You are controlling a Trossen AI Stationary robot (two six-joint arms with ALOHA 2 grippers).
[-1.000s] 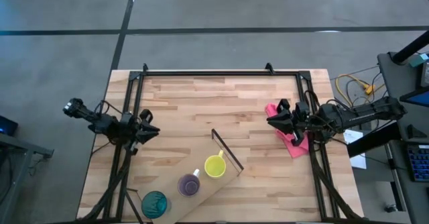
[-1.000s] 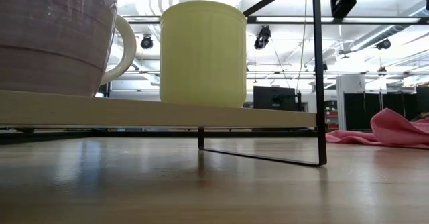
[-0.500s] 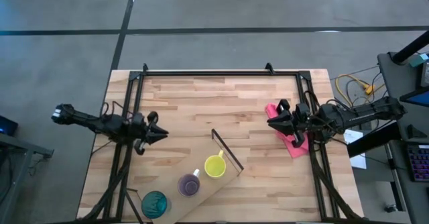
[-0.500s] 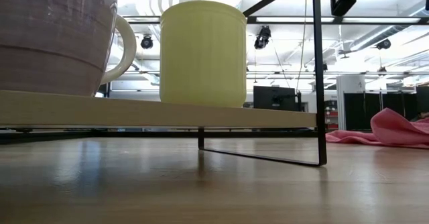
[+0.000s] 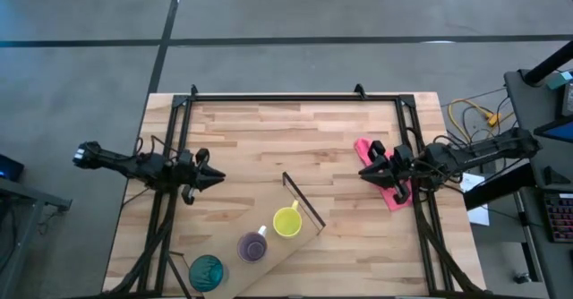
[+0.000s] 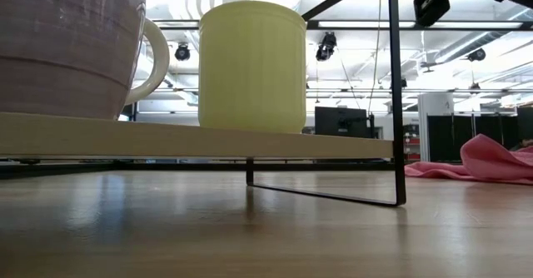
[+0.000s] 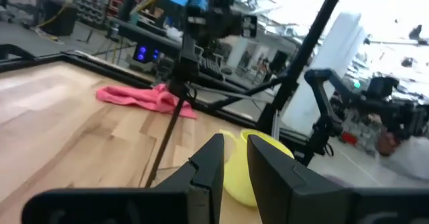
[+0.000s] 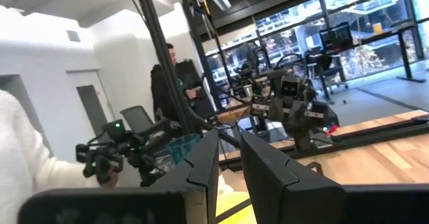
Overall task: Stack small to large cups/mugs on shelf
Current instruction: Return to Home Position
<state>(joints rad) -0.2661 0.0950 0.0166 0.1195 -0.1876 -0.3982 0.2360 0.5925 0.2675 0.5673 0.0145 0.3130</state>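
Note:
Three cups stand in a row on the light-wood shelf board (image 5: 300, 239), which lies slantwise near the table's near edge. The yellow mug (image 5: 286, 220) is next to the dark frame upright (image 5: 303, 199). The purple cup (image 5: 252, 246) comes after it, and the teal tumbler (image 5: 207, 270) stands at the far end of the row. In the low view the yellow mug (image 6: 250, 66) and purple cup (image 6: 67, 45) rest by their bases on the board (image 6: 191, 136). My left gripper (image 5: 213, 181) hovers shut left of the shelf. My right gripper (image 5: 363, 172) hovers shut by the pink cloth (image 5: 387, 190).
The pink cloth lies crumpled at the table's right edge, under my right arm. Dark frame rails run along the left, right and far edges of the table (image 5: 295, 138). Bare wood lies between the two grippers. A person (image 8: 174, 83) stands in the room beyond.
My left gripper has moved down and a little toward the table's right edge, toward the shelf, and its arm has swung to lie more level across the table. My right gripper has shifted slightly toward the near edge. The cups and shelf have stayed put.

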